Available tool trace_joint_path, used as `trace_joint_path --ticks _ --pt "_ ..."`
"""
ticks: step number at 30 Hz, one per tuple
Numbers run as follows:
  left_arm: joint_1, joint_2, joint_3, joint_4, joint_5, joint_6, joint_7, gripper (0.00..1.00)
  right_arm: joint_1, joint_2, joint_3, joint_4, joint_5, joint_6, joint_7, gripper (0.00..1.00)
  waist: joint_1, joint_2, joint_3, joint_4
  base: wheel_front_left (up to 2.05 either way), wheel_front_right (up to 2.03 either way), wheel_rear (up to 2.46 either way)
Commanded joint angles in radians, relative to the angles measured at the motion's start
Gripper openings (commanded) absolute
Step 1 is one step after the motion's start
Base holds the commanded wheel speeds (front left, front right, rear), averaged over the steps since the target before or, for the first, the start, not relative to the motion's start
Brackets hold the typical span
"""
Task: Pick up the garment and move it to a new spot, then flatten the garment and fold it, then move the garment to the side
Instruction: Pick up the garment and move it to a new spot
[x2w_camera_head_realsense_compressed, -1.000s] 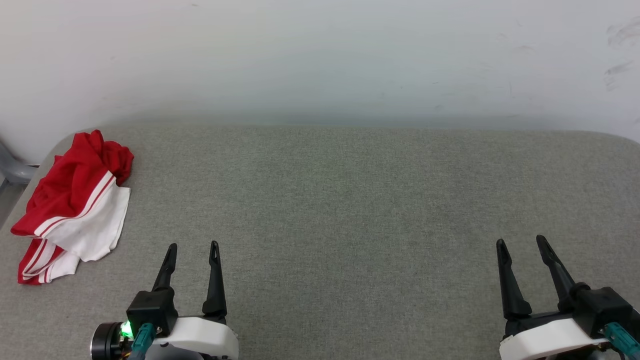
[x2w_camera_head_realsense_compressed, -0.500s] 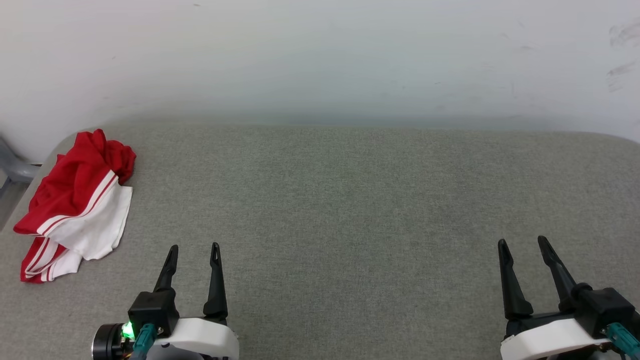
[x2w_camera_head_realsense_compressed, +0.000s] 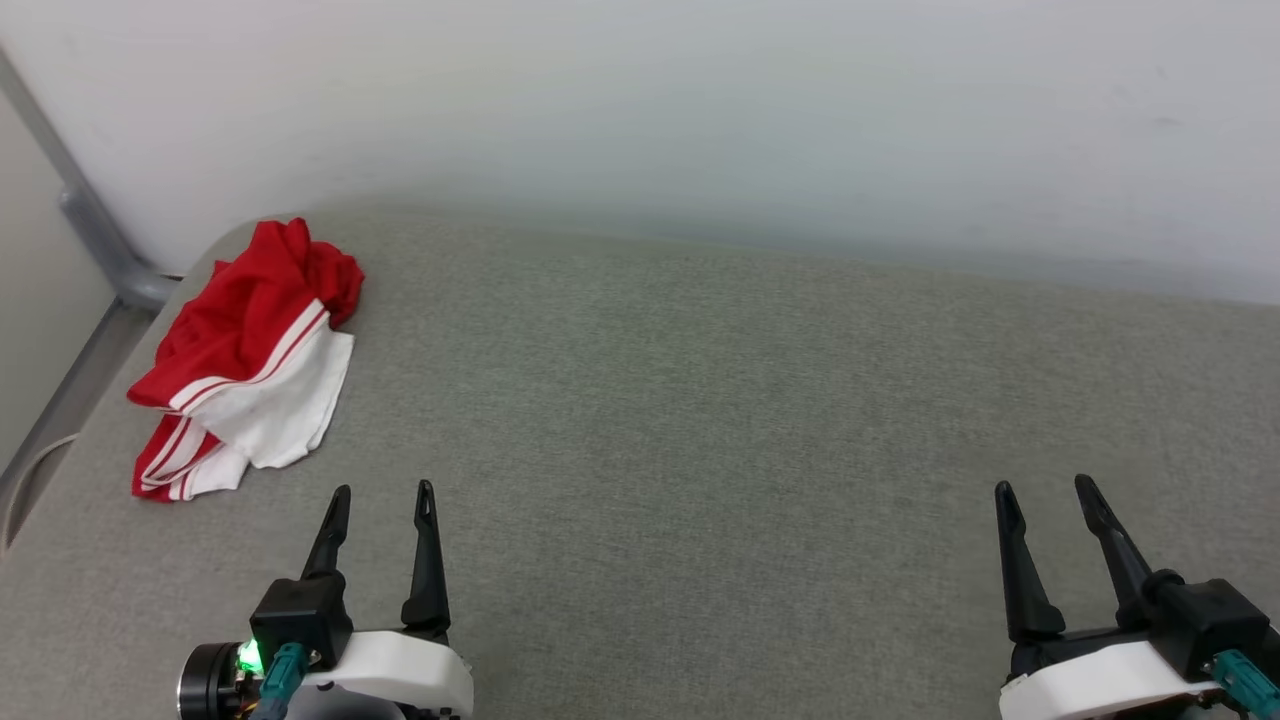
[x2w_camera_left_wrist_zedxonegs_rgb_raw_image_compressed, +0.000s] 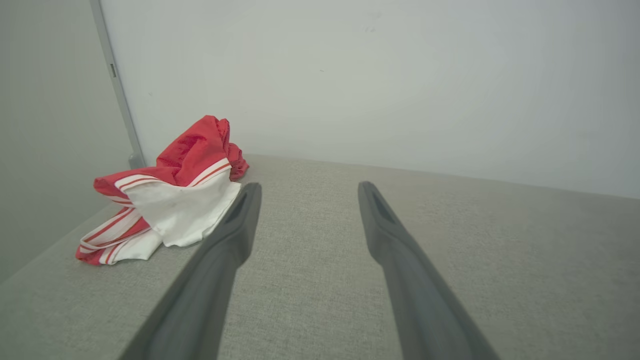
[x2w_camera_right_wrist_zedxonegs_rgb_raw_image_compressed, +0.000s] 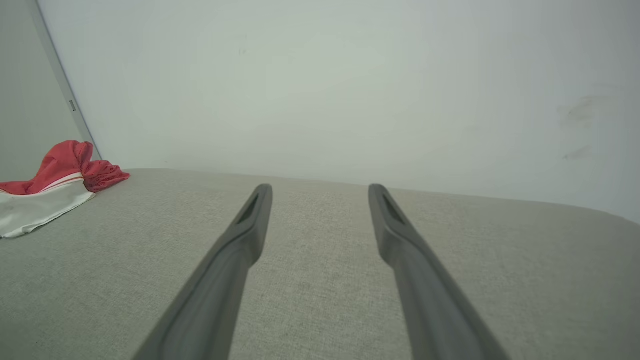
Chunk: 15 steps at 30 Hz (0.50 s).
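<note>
Your garment (x2w_camera_head_realsense_compressed: 245, 360) lies crumpled, its red body heaped over a white sleeve with striped trim. It is ahead and to the left of your left pincer (x2w_camera_head_realsense_compressed: 383, 490), near it but not touching. It sits at the far left corner of the grey fabric surface (x2w_camera_head_realsense_compressed: 700, 400), close to the pale wall (x2w_camera_head_realsense_compressed: 640, 100). The left pincer has its fingers spread with nothing between them. Your right pincer (x2w_camera_head_realsense_compressed: 1045, 485) is likewise spread and empty, with the garment well apart to its left.

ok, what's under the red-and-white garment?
The crumpled garment lies on the grey fabric tabletop, near its far left corner. Anything beneath the heap itself is covered.
</note>
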<state>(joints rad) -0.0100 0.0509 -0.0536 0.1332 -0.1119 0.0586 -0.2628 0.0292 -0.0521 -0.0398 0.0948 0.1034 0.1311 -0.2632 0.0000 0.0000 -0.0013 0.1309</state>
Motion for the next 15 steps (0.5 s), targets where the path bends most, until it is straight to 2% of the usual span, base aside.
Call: trace_joint_path --ticks 1,6,15 --pt "-0.013 -0.001 0.007 -0.001 -0.004 -0.001 -0.003 1.0 0.01 0.003 0.002 -0.004 0.005 -0.001 -0.002 1.0 0.0 0.0 0.004 0.048 0.0 0.0 0.0" --pt "-0.012 -0.001 0.013 0.002 0.001 0.0 -0.003 1.0 0.008 0.003 0.006 -0.005 0.005 -0.001 -0.002 1.0 0.0 0.0 0.005 0.105 0.0 0.0 0.0" --pt "-0.011 -0.001 0.022 0.006 0.001 -0.004 -0.003 1.0 0.01 0.003 0.005 -0.009 0.005 -0.001 -0.002 1.0 0.0 0.0 0.005 0.25 0.0 0.0 0.0"
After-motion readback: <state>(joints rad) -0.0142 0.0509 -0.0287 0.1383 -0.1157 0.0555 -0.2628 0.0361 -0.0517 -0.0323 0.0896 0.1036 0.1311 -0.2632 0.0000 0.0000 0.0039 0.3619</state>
